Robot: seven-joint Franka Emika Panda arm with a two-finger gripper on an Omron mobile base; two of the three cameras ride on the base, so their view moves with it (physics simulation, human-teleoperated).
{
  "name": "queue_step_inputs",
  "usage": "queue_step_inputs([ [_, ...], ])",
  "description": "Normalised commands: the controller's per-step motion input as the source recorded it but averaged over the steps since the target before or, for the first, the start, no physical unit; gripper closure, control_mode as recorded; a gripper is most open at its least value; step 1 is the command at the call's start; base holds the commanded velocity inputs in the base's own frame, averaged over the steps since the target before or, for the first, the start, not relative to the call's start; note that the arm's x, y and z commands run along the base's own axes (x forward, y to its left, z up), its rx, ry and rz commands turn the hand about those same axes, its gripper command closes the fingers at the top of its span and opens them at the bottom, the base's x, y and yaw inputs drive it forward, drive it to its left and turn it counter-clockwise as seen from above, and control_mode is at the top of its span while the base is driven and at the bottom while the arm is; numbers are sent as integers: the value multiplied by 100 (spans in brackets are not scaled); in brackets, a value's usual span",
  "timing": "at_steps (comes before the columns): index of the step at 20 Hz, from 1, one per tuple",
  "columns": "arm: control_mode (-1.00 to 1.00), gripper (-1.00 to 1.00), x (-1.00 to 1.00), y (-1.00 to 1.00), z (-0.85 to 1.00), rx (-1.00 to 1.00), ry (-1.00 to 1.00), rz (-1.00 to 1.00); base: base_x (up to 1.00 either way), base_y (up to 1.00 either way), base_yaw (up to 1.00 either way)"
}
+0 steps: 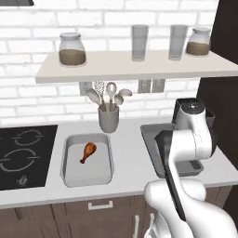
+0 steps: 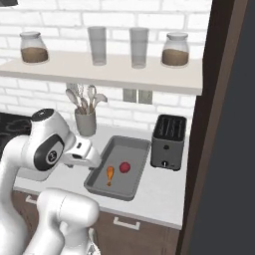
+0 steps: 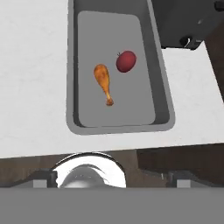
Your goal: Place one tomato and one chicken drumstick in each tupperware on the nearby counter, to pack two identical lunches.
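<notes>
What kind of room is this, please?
A home kitchen, rendered rather than real: a black cooktop set in the counter, a utensil holder with spoons, and a toaster.

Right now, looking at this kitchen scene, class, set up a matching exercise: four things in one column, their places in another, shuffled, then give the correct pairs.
Things
1. tomato
2. toaster
3. utensil holder
4. light grey tupperware

Places
A. at the counter's back wall, between the two trays
B. beside a drumstick in the dark grey tupperware
C. next to the stove, holding one drumstick
D. right of the dark tray

Pairs: 1-B, 2-D, 3-A, 4-C
</notes>
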Motion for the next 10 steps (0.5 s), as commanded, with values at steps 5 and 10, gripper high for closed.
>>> queue_step_inputs([
  [5, 100, -100, 0, 0, 0, 0, 0, 0, -100, 48, 26],
  [10, 100, -100, 0, 0, 0, 0, 0, 0, -100, 40, 17],
])
